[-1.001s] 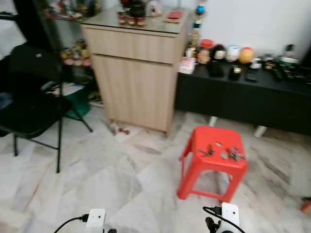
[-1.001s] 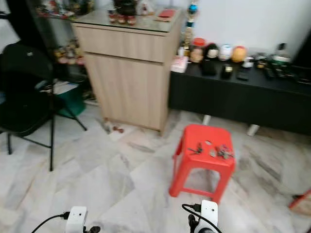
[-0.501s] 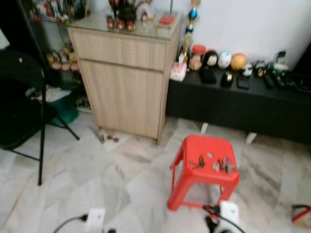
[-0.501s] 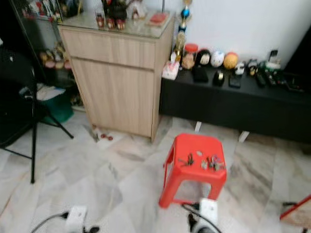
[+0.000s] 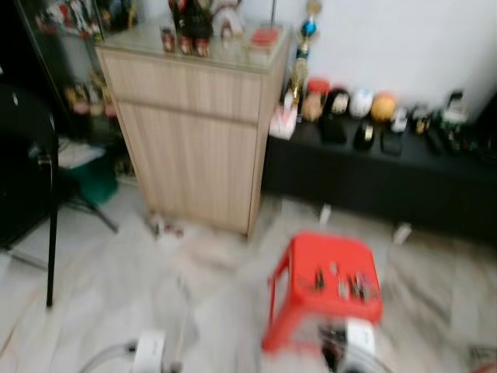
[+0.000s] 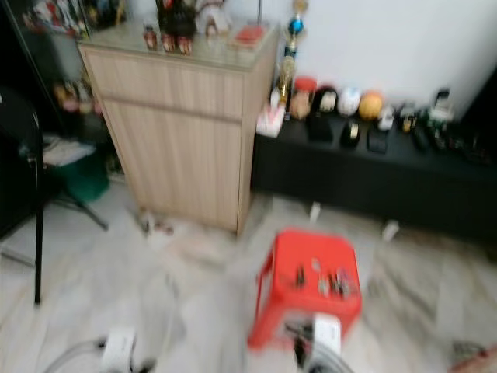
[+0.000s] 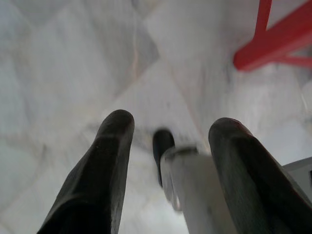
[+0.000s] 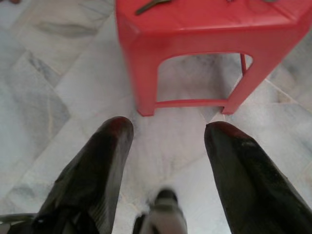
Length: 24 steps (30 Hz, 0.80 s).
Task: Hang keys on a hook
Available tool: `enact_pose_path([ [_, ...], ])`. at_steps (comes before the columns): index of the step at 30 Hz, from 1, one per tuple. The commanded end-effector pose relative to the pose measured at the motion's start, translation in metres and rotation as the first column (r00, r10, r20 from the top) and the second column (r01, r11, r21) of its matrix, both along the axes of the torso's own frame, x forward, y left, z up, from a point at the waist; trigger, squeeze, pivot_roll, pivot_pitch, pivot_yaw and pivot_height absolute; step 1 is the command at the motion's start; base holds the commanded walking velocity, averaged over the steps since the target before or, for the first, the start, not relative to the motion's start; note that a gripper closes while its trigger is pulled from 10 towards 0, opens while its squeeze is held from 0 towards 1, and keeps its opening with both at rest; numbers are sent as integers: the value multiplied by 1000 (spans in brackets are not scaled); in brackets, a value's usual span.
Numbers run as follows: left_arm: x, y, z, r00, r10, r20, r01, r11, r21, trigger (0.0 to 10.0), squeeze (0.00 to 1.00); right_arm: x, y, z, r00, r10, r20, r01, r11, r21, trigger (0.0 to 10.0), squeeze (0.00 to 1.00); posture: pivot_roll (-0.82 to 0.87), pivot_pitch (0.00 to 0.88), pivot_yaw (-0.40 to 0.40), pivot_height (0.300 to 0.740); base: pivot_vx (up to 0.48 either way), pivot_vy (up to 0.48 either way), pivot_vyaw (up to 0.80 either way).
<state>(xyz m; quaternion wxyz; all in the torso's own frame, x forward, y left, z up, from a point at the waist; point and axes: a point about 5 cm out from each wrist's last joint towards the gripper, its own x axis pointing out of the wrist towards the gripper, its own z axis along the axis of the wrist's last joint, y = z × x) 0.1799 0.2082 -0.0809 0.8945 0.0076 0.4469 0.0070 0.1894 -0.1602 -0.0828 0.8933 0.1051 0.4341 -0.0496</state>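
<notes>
Blurred head views. A red plastic stool stands on the pale marbled floor, in front of a low black table set against the white wall. Several bunches of keys lie on the stool's seat, spread across it; their individual shapes cannot be resolved through the blur. To the left of the black table stands a tall wood-grain cabinet with small figurines and a red item on its glass top. A row of round ornaments and dark objects lines the black table. A black folding chair occupies the far left, with a green container behind it.

Left end effector: hangs low over the floor tiles, its two black fingers spread apart with nothing between them; a leg of the stool crosses the corner of the left wrist view, and a white cylindrical part of the robot shows beyond the fingers.

Right end effector: hangs low just in front of the stool, its fingers likewise spread and empty. The right wrist view looks at the stool's near side, where one key lies on the seat edge.
</notes>
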Motion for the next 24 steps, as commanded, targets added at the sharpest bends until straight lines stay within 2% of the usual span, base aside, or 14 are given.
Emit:
enact_pose_path([
  [1,-1,-8,-2,1000,-9,-5,9,1000,-20,10000,0,-5,-11,-2,1000,-22,-12,22,999,-24,10000,0,-5,0,-60,740,277,0,0],
  [19,-2,-8,-2,1000,-7,-10,6,1000,-19,10000,0,-5,-12,-2,1000,-25,-12,25,999,-25,10000,0,-6,0,-60,740,276,0,0],
  [24,-2,-9,-3,1000,-9,-8,9,1000,-25,10000,0,-5,-11,-2,1000,-24,-13,23,999,-24,10000,0,-6,0,-60,740,0,0,0],
])
